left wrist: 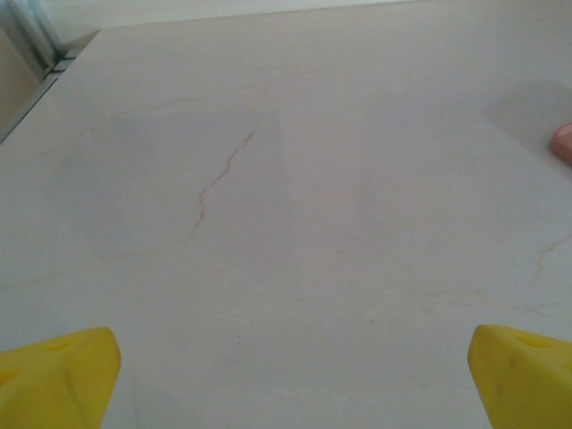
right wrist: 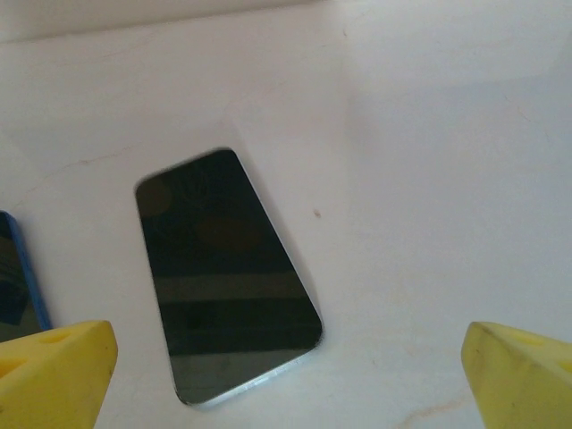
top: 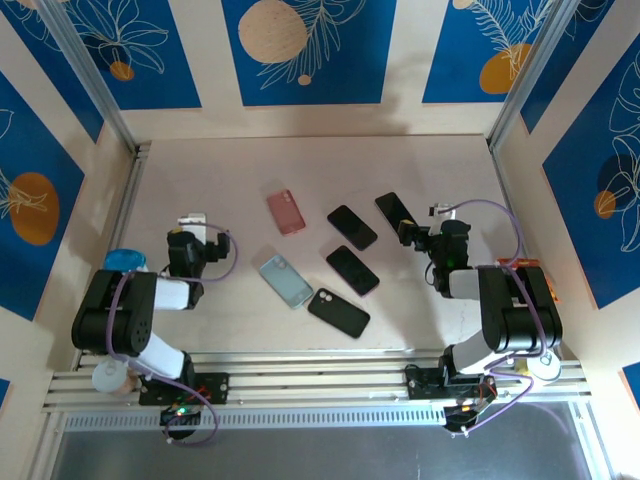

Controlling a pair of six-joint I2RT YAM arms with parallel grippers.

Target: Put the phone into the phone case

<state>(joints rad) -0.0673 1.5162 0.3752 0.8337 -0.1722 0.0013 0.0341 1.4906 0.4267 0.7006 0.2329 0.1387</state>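
Three black phones lie screen-up mid-table: one (top: pixel 393 210) nearest my right gripper (top: pixel 438 214), one (top: pixel 352 227) to its left, one (top: pixel 352 270) nearer the arms. In the right wrist view the nearest phone (right wrist: pixel 223 277) lies just ahead and left of my open right gripper (right wrist: pixel 286 371), untouched; a blue-edged phone (right wrist: pixel 18 281) shows at the left edge. A pink phone case (top: pixel 286 211) and a pale blue phone case (top: pixel 286 280) lie left of centre. My left gripper (top: pixel 193 222) is open over bare table (left wrist: pixel 290 375), with the pink case's edge (left wrist: pixel 564 141) far right.
A black phone or case with a camera cut-out (top: pixel 338 312) lies face-down near the front. Aluminium rails (top: pixel 135 190) and wooden walls bound the table on both sides. A blue-lidded item (top: pixel 124 260) sits by the left arm's base.
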